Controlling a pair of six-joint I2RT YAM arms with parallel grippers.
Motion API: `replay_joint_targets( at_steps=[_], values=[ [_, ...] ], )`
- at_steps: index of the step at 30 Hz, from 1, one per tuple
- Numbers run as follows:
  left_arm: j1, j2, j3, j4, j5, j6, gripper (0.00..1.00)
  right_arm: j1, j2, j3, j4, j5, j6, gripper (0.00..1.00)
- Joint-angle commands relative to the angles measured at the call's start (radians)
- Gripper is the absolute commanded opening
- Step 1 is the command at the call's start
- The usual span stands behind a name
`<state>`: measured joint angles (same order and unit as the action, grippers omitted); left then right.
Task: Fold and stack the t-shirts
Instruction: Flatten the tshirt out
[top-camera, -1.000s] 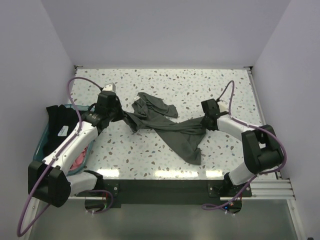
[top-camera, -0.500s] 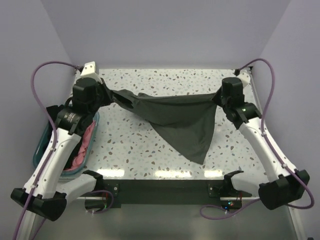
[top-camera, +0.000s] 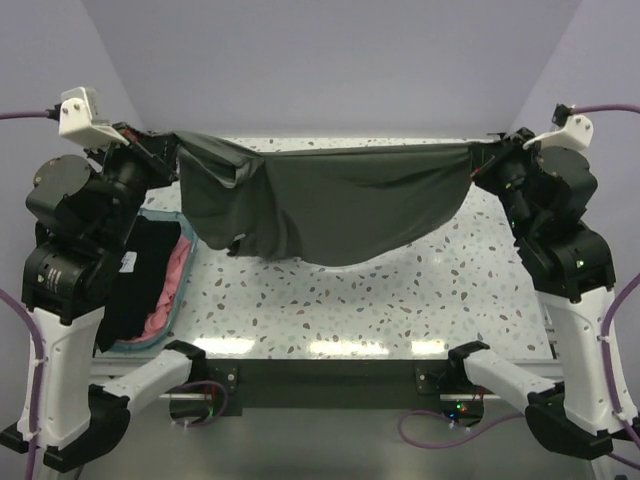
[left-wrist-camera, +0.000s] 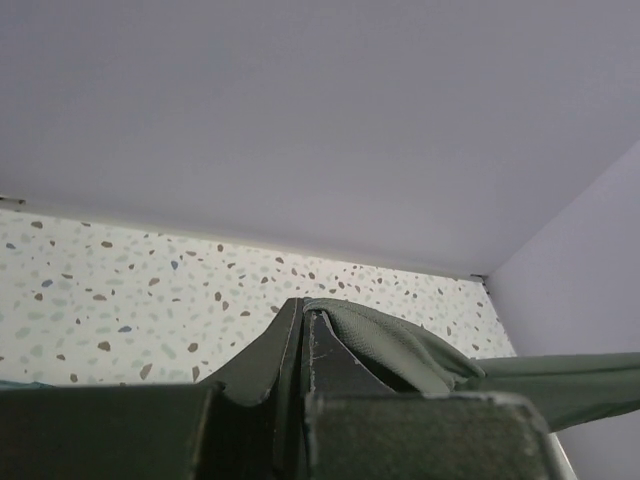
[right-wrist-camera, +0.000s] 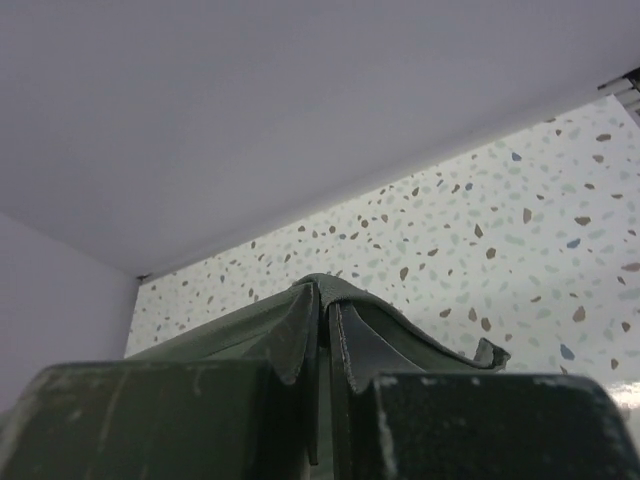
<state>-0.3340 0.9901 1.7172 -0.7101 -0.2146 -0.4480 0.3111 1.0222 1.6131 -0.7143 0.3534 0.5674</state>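
The dark olive-green t-shirt hangs stretched wide in the air above the table, held by both arms. My left gripper is shut on its left corner, and the cloth drapes over the pinched jaws in the left wrist view. My right gripper is shut on the right corner; olive cloth folds over its jaws. A black t-shirt and a pink t-shirt lie in the teal tub at the left.
The speckled table lies under the hanging shirt, with its near edge by the arm bases. Purple cables loop beside both arms. Plain walls close the back and sides.
Both arms have risen and spread apart, lifting the olive t-shirt off the table. It went from a crumpled heap to a taut sheet hanging between the grippers.
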Motion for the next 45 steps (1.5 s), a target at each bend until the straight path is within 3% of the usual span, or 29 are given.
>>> replay_joint_targets(
  at_steps=[1, 7, 10, 16, 18, 20, 27, 30, 31, 35, 39, 45],
  values=[
    [0.009, 0.120, -0.011, 0.086, -0.028, 0.023, 0.00, -0.006, 0.172, 0.057, 0.024, -0.059, -0.047, 0.00],
    [0.023, 0.323, -0.018, 0.411, 0.046, 0.054, 0.00, -0.009, 0.436, 0.216, 0.182, -0.109, -0.103, 0.00],
    [0.046, 0.470, 0.108, 0.518, 0.127, 0.084, 0.00, -0.015, 0.588, 0.360, 0.234, -0.128, -0.132, 0.00],
    [0.076, 0.781, 0.681, 0.489, 0.254, 0.129, 0.00, -0.036, 0.783, 0.700, 0.233, -0.148, -0.150, 0.00],
    [0.088, 0.815, 0.734, 0.495, 0.267, 0.144, 0.00, -0.040, 0.791, 0.735, 0.237, -0.131, -0.152, 0.00],
    [0.104, 0.768, 0.688, 0.535, 0.273, 0.147, 0.00, -0.044, 0.771, 0.723, 0.242, -0.119, -0.152, 0.00],
    [0.112, 0.515, 0.228, 0.613, 0.250, 0.141, 0.00, -0.055, 0.576, 0.320, 0.303, -0.056, -0.112, 0.00],
    [0.112, 0.366, -0.083, 0.664, 0.244, 0.085, 0.00, -0.058, 0.466, -0.033, 0.340, -0.050, -0.063, 0.00],
    [0.112, 0.288, -0.251, 0.688, 0.232, 0.062, 0.00, -0.058, 0.440, -0.103, 0.346, -0.051, -0.037, 0.00],
    [0.112, 0.120, -0.647, 0.695, 0.216, -0.105, 0.00, -0.064, 0.340, -0.430, 0.366, -0.054, 0.035, 0.00],
    [0.110, 0.004, -1.015, 0.678, 0.195, -0.251, 0.00, -0.079, 0.338, -0.716, 0.401, -0.083, 0.091, 0.00],
    [0.101, -0.041, -1.317, 0.721, 0.261, -0.389, 0.00, -0.121, 0.469, -0.867, 0.440, -0.157, 0.138, 0.00]
  ],
)
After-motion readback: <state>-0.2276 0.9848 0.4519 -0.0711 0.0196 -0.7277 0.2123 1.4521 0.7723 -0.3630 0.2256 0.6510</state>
